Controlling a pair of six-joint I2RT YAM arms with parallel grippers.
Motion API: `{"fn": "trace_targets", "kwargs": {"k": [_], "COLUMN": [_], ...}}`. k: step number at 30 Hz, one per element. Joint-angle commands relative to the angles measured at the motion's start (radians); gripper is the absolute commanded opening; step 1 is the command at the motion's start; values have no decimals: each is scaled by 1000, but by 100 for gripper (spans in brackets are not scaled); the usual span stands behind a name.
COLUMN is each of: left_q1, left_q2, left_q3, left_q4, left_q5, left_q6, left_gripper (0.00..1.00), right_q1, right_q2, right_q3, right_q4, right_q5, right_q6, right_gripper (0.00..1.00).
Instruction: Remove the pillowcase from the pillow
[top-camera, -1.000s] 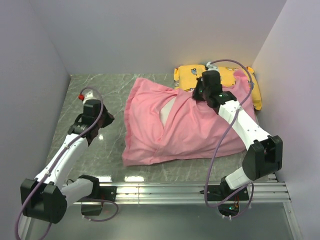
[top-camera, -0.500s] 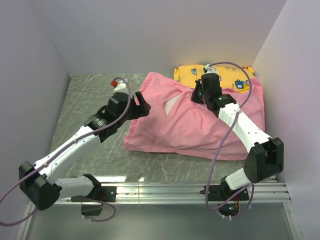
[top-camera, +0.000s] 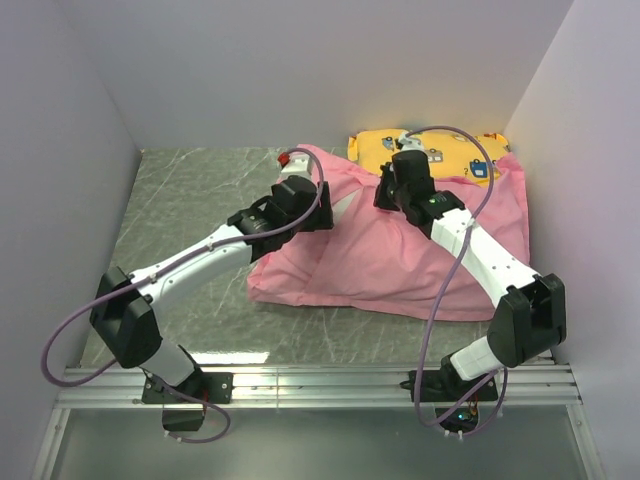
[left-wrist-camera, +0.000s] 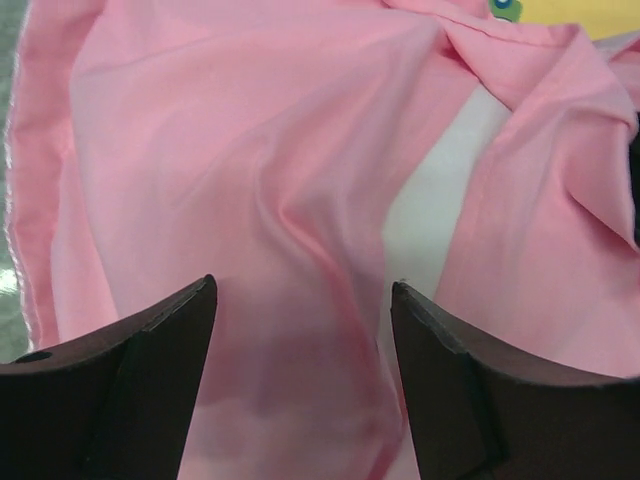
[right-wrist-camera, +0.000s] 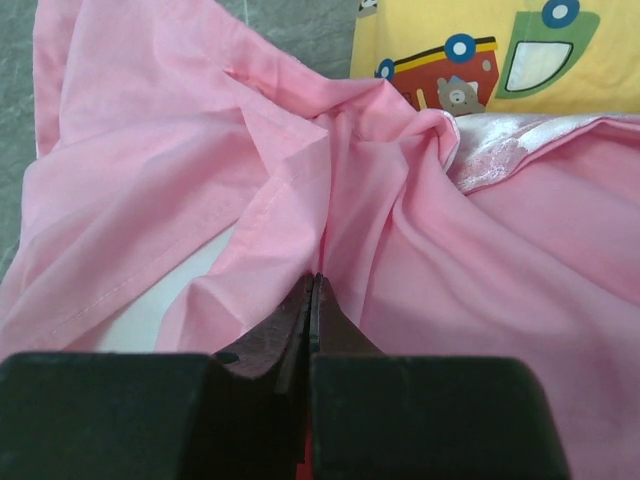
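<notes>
The pink pillowcase (top-camera: 390, 265) lies rumpled across the middle of the table, with the white pillow (top-camera: 344, 206) showing through its opening. My right gripper (top-camera: 384, 192) is shut on a fold of the pillowcase (right-wrist-camera: 440, 280) beside that opening, and creases run into its closed tips (right-wrist-camera: 315, 280). A strip of pillow (right-wrist-camera: 160, 305) shows to their left. My left gripper (top-camera: 322, 214) hovers open over the left side of the opening. Its fingers (left-wrist-camera: 190, 320) straddle pink pillowcase (left-wrist-camera: 200, 150), with the pillow (left-wrist-camera: 430, 200) just to the right.
A yellow cartoon-vehicle pillow (top-camera: 440, 152) lies against the back wall, partly under the pink fabric, and fills the top right of the right wrist view (right-wrist-camera: 480, 60). Grey walls close in the marbled table (top-camera: 190, 200) on the left, back and right. A metal rail (top-camera: 330, 380) runs along the near edge.
My left arm swung in from the left side of the table to the pillowcase opening, and its jaws opened. The right gripper stayed shut on the pillowcase.
</notes>
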Motion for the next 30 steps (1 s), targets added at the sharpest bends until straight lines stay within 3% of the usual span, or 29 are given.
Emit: {"fn": "trace_targets", "kwargs": {"k": [1,2,4,5,9,17,22,24,28,30], "left_q1": [1,4,13,30,128,434,447,426,381,366], "left_q2": [52,66,98,101,13,-153,-46,-12,14,5], "left_q3": [62,70,91,90,-40,-475,-602,-648,-659,-663], "left_q4": [9,-6,-55,-70,-46,165,421,513,595,618], "left_q5": [-82,-127,-171,-188,-159,99,258,300,328,331], "left_q6": [15,12,-1,-10,-61,-220,-278,-294,-289,-286], "left_gripper": [75,71,50,29,1,1,0,0,0,0], "right_q1": [13,17,16,17,14,-59,-67,-41,62,114], "right_q2": [-20,-20,-26,-28,-42,-36,-53,-74,-123,-141], "right_q3": [-13,-16,-22,-26,-42,-56,-79,-79,-47,-2], "right_q4": [28,29,29,29,23,14,20,12,-27,-49], "right_q5": [9,7,7,12,45,50,32,42,165,237], "right_q6": [-14,-14,-17,-21,-38,-25,-21,-40,-86,-100], "right_gripper": [0,0,0,0,0,0,0,6,46,55]}}
